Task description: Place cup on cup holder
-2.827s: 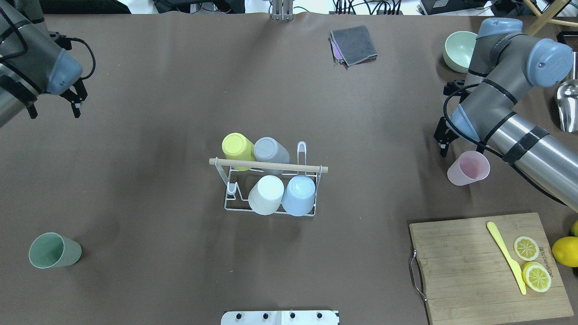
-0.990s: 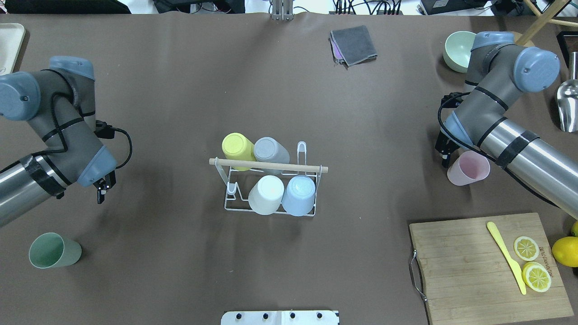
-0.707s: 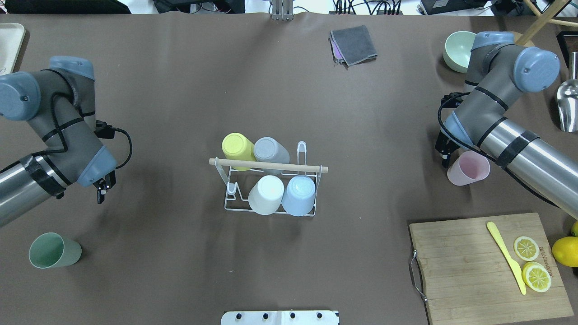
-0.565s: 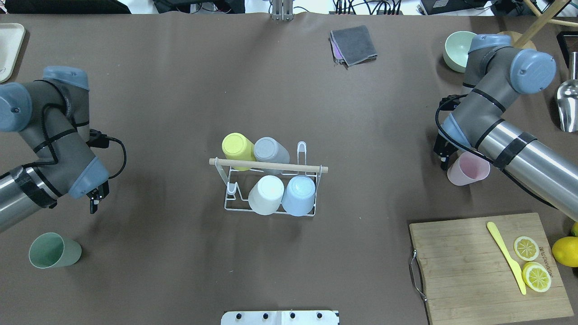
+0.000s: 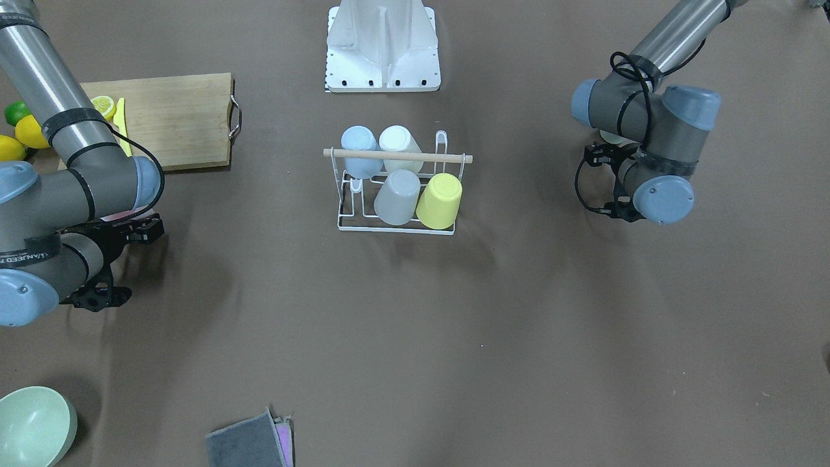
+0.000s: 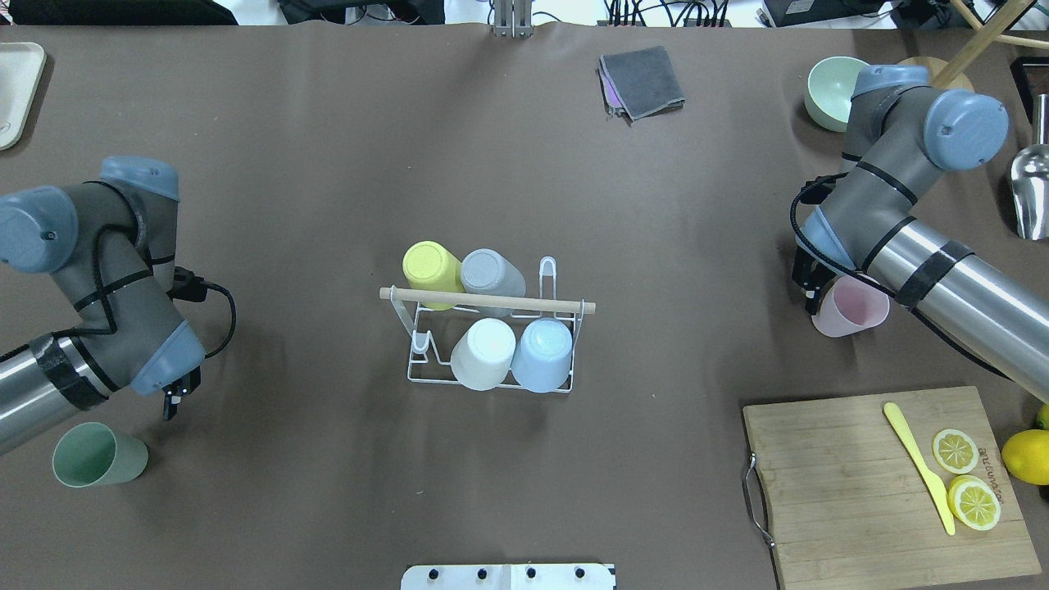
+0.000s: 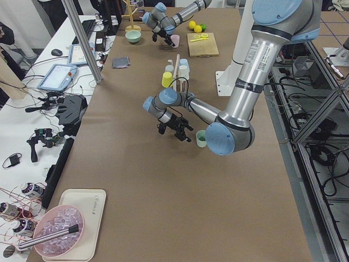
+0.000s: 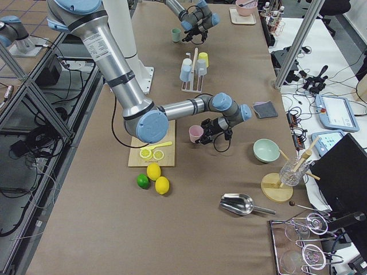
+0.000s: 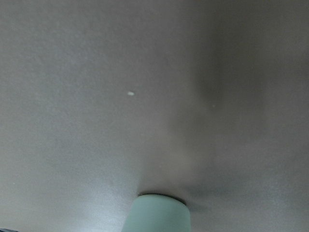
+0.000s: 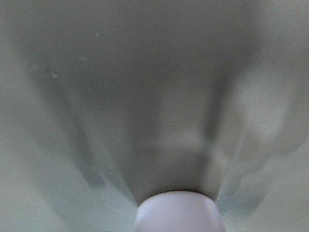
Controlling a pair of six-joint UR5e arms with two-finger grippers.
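Observation:
The white wire cup holder (image 6: 426,373) with its wooden dowel (image 6: 488,301) stands mid-table and carries yellow, grey, white and blue cups. A green cup (image 6: 98,455) stands at the near left; it also shows in the left wrist view (image 9: 157,212). My left gripper (image 6: 176,396) hangs open just beyond and right of it, apart from it. A pink cup (image 6: 851,306) stands at the right and shows in the right wrist view (image 10: 179,212). My right gripper (image 6: 809,291) is open, close against the cup's left side, and holds nothing.
A wooden cutting board (image 6: 860,492) with a yellow knife and lemon slices lies at the near right, with lemons (image 6: 1028,455) beside it. A green bowl (image 6: 829,90), a metal scoop (image 6: 1031,184) and a grey cloth (image 6: 642,80) lie at the far side.
My left arm has swung in from the far left and come down toward the green cup. My right gripper has shifted slightly nearer to the pink cup's side.

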